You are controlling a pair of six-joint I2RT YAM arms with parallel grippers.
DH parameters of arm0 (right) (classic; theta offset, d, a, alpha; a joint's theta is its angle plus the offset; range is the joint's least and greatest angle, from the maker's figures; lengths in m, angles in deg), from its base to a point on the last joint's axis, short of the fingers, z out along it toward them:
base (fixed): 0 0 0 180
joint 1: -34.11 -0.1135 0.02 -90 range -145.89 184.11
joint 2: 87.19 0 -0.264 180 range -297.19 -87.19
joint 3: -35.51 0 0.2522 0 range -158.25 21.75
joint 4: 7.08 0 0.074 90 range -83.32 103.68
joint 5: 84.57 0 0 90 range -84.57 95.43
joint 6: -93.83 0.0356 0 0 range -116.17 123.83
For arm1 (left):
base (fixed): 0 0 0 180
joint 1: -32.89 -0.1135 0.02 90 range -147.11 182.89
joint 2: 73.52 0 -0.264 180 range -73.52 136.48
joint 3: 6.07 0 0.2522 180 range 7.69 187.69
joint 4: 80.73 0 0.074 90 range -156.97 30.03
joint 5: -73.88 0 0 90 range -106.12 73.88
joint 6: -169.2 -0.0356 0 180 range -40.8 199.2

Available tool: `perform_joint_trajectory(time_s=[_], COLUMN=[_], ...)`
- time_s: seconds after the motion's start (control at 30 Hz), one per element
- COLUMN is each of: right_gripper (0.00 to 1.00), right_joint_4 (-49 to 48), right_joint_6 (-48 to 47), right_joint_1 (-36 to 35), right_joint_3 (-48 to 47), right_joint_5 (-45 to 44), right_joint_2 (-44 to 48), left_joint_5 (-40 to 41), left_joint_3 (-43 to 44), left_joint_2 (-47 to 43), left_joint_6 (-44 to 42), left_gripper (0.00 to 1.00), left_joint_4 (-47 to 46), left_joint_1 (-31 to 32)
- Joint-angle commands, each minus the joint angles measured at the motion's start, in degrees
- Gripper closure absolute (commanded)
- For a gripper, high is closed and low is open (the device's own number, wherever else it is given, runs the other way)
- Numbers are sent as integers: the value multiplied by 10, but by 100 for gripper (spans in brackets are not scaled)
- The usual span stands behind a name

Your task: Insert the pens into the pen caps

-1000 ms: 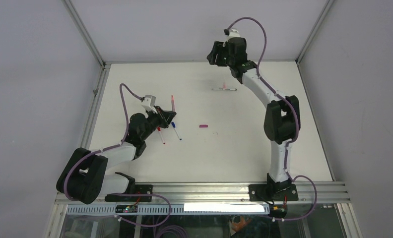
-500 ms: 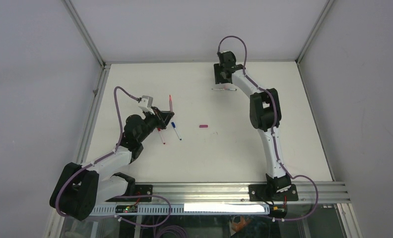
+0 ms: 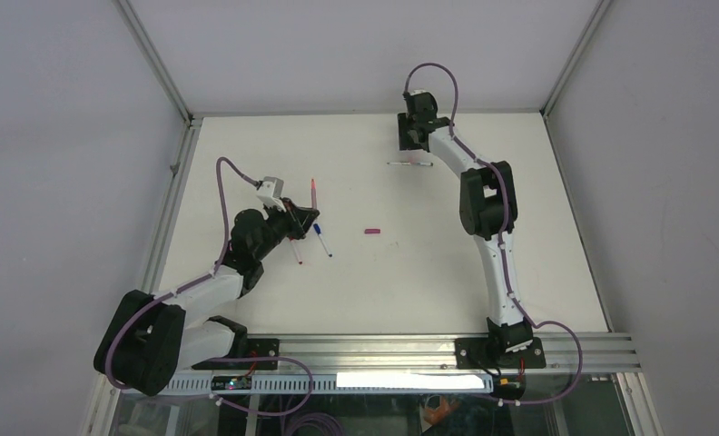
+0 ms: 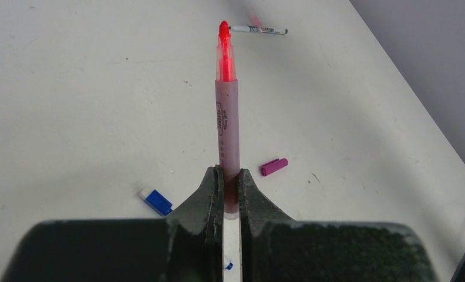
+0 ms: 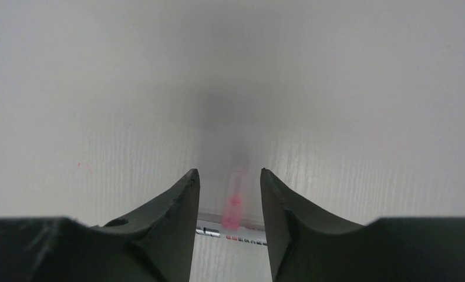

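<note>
My left gripper point(image 3: 303, 216) point(image 4: 230, 176) is shut on the lower barrel of a pink pen point(image 4: 226, 126) whose bare red tip points away from me; it also shows in the top view point(image 3: 313, 192). A blue-ended pen point(image 3: 322, 241) point(image 4: 157, 201) and a red-ended pen point(image 3: 295, 250) lie beside that gripper. A magenta cap point(image 3: 370, 232) point(image 4: 275, 167) lies to its right. My right gripper point(image 3: 414, 145) point(image 5: 229, 176) is open at the far edge, its fingers either side of a blurred pink cap point(image 5: 233, 202) that touches a white pen point(image 3: 408, 163) point(image 5: 230, 234).
The white table point(image 3: 483, 272) ends in metal rails at the left point(image 3: 170, 195) and near side point(image 3: 383, 345). Grey walls close the back and sides. The right arm's links point(image 3: 485, 195) stretch over the table's right middle.
The right arm has swung down from a raised pose and its gripper now sits low over the far pen and pink cap. The left gripper has shifted slightly, still holding the pink pen.
</note>
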Motion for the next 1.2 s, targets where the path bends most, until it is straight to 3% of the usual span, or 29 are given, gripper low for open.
perform_joint_trajectory(time_s=[0.0,0.43,0.73,1.17], right_gripper=[58,64,100,100], right_joint_4=[-25,-35,-34,-57], right_joint_6=[14,23,29,59], right_joint_1=[4,15,17,18], right_joint_3=[18,39,46,123], right_joint_5=[18,33,49,51], right_joint_2=[-3,-9,-13,26], left_joint_5=[1,1,4,-1], left_joint_3=[16,27,26,20], left_joint_2=[8,10,8,-19], left_joint_6=[-5,-9,-9,-9], left_gripper=[100,100,100,100], left_joint_4=[-23,-9,-5,24], left_joint_1=[5,5,5,5])
